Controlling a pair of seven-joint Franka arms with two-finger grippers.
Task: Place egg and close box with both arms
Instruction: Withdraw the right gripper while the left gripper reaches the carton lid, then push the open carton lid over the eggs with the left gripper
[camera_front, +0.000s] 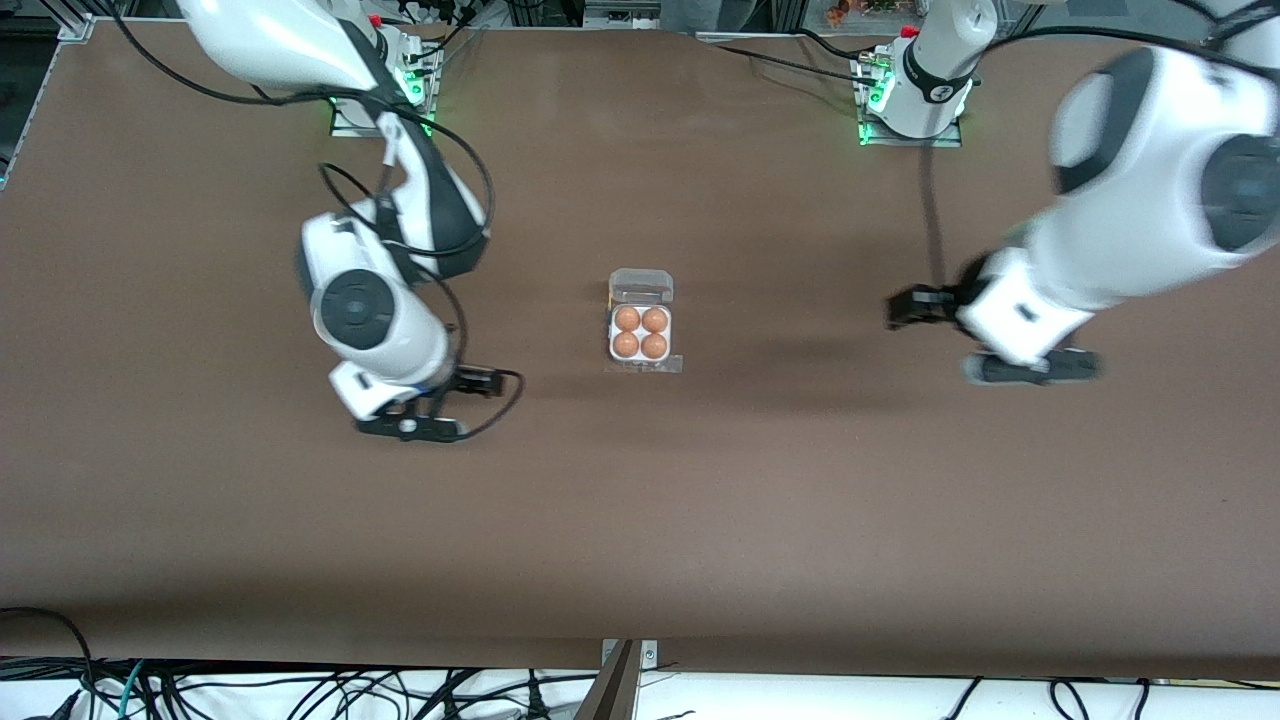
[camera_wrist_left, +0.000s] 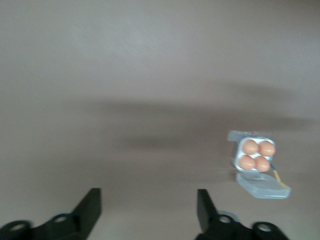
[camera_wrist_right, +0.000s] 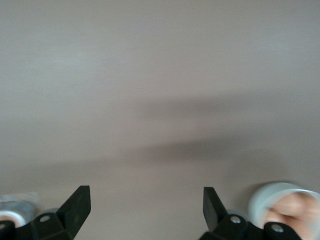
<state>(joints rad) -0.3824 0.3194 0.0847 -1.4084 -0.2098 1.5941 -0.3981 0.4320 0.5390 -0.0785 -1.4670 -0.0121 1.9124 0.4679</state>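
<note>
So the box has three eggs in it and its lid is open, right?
Not quite. The box has four eggs, one in each cell, as the front view shows. Its lid is open, like you said.

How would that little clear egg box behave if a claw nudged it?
The box looks like thin plastic, so it would probably slide easily and flex. Its open lid would likely flop. Four eggs add a little weight, steadying it somewhat.

Table (camera_front: 700, 520): matt brown surface, smooth, no gloss. Box (camera_front: 641, 318): clear plastic, glossy hinged lid, whitish tray. 4 eggs (camera_front: 640, 333): smooth, orange-brown, slight sheen. Arms (camera_front: 1120, 220): glossy white shells, black joint covers.
</note>
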